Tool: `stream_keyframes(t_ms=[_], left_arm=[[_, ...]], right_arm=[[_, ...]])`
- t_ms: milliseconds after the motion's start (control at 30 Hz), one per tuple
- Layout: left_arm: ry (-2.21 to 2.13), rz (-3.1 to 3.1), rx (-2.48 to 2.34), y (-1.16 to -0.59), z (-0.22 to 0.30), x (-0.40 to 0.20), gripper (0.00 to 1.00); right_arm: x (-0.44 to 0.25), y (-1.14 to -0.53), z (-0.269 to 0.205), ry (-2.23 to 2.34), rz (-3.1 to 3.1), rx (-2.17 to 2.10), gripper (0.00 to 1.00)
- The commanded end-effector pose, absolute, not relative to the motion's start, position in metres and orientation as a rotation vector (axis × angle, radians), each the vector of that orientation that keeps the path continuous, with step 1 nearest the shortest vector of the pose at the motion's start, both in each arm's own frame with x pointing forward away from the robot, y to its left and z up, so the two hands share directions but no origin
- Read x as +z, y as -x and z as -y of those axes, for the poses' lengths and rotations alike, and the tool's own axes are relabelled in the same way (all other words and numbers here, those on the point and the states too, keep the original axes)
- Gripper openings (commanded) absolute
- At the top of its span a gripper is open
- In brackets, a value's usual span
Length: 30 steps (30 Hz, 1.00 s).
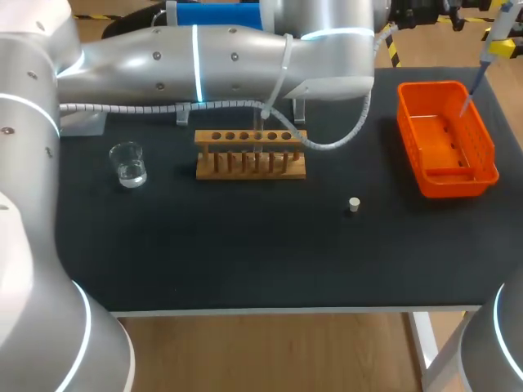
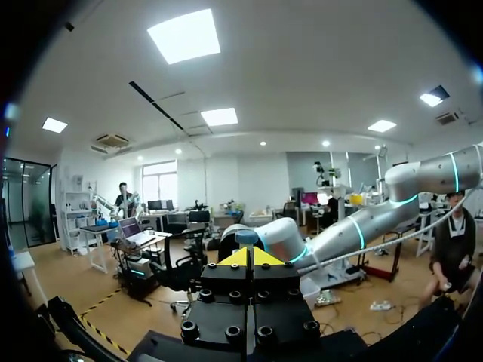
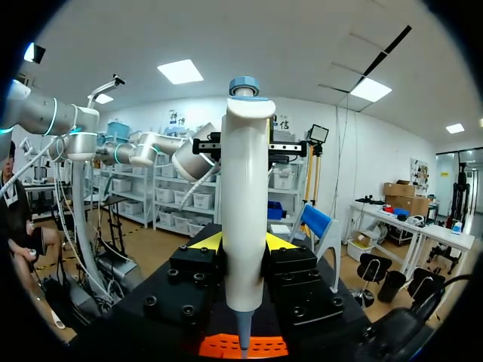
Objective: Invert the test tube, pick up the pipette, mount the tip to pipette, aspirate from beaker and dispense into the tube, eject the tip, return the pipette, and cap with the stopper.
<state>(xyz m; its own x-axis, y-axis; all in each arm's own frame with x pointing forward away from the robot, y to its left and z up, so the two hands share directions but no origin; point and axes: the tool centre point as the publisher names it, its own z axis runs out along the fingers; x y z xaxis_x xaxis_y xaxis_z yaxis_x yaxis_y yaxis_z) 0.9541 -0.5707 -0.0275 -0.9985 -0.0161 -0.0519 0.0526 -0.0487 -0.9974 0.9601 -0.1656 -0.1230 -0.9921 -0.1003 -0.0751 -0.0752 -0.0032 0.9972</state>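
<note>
Right now your right claw is clenched on the pipette, one finger on either side of its barrel. It holds the pipette upright with the narrow end pointing down. That hold suits a tool that must meet tips and liquid from above. The pipette hangs over the orange basket, which sits well off from the rack on your right arm's side. So the step in hand likely concerns the tip. I cannot tell from these views whether a tip is being mounted or dropped.

Your left claw is clenched on nothing, its yellow tips meeting. It looks out into the room, and the left arm stretches across behind the rack, clear of the glassware. That seems a sensible way to reach the pipette's top, likely to press it.

What looks like the tube stands in a hole of the rack, towards its right end. The beaker sits beside the rack on the left arm's side and holds a little clear liquid. The stopper lies on the counter in front of the rack and to its right. The tube is not yet capped.
</note>
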Motion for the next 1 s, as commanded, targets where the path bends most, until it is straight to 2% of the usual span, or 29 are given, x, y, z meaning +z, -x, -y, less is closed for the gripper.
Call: stream_keyframes(t_ms=[33,1000], left_arm=[[-0.039,-2.132,-2.243,-0.9561,0.5749,-0.029,0.0],[-0.058,-2.146,-2.248,-0.9575,0.5775,-0.0348,0.0]], right_arm=[[-0.122,-0.9593,0.1652,-0.193,2.21,-2.201,0.0],[-0.122,-0.9593,0.1652,-0.193,2.21,-2.201,0.0]])
